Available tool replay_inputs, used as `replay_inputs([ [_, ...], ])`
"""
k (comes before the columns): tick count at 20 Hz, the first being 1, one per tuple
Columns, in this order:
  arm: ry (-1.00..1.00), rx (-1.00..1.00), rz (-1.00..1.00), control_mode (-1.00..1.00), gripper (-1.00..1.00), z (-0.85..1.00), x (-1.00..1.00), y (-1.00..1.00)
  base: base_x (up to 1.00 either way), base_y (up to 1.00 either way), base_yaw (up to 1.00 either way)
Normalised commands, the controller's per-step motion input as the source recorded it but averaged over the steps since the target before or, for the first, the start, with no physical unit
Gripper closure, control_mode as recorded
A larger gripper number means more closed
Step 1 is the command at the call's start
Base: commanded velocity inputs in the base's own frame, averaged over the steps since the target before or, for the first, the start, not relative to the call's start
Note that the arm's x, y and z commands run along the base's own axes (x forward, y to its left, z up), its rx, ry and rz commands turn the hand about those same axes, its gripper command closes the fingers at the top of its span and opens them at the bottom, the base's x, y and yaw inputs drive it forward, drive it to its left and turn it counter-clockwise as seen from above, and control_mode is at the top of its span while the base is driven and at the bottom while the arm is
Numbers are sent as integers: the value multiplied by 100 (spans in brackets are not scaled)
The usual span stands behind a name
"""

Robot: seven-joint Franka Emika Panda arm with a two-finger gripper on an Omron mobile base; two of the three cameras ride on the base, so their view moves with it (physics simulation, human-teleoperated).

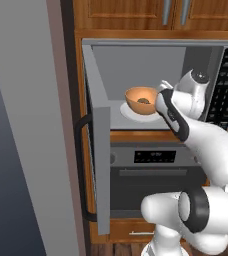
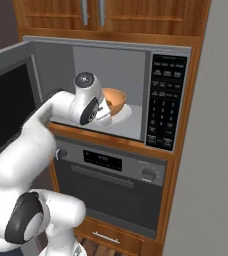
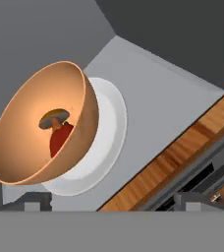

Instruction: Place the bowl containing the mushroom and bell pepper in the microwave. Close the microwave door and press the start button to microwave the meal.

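bowl point(image 3: 40, 133) | on microwave point(image 1: 156, 60) turntable | apparently just beyond gripper point(image 3: 114, 202)

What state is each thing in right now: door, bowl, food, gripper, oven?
Microwave door: swung wide open.
Bowl: inside the microwave, sitting on its white turntable.
Mushroom and bell pepper: in the bowl.
Gripper: open, holding nothing, just outside the bowl.
Oven below: door shut.

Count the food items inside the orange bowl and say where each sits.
2. The mushroom lies at the bottom of the bowl, and the bell pepper rests touching it. Something smaller could be hidden beneath them.
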Motion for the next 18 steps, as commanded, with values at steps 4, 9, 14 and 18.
replay_inputs([
  [4,0,-26,37,-100,-100,39,-100,0,0,0,0],
  [9,0,-32,35,-100,-100,25,-100,0,0,0,0],
  [14,2,-36,25,-100,-100,20,-100,4,0,0,0],
  [18,0,-36,28,-100,-100,48,-100,15,0,0,0],
])
